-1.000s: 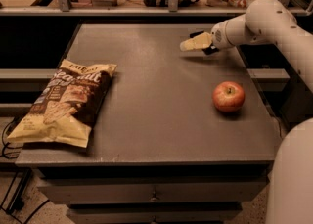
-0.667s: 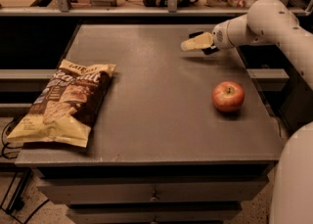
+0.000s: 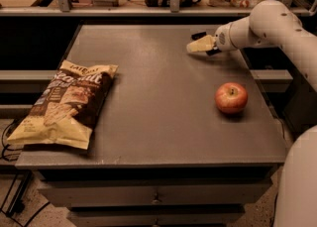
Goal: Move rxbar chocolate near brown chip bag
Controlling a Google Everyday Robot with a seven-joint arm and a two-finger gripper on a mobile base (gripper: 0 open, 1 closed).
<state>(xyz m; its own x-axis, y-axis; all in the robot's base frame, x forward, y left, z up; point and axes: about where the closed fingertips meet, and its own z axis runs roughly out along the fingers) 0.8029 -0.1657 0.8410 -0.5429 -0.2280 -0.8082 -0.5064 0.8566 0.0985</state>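
The gripper [image 3: 197, 46] hangs low over the far right part of the grey table [image 3: 158, 97], its pale tip pointing left and a little downward, carried by the white arm [image 3: 267, 23] that reaches in from the right edge of the view. The gripper is open and not clasping anything. The chocolate bar [image 3: 199, 35] shows only as small dark ends on both sides of the gripper, behind its upper edge and in front of its lower edge, at the far right of the table; it lies on the surface. The chip bag [image 3: 64, 104] lies flat at the near left side of the table, well apart from the chocolate bar, its dark brown middle with white lettering facing up, its tan lower end reaching the table's front left corner and its left edge hanging slightly over the side. A red apple [image 3: 231, 97] stands upright on the right side of the table, nearer the front than the gripper and apart from it, with bare table between it and the chip bag. Under the tabletop is a drawer front [image 3: 156, 196] with a small handle, and behind the table runs a shelf rail [image 3: 124, 10] with blurred goods beyond it
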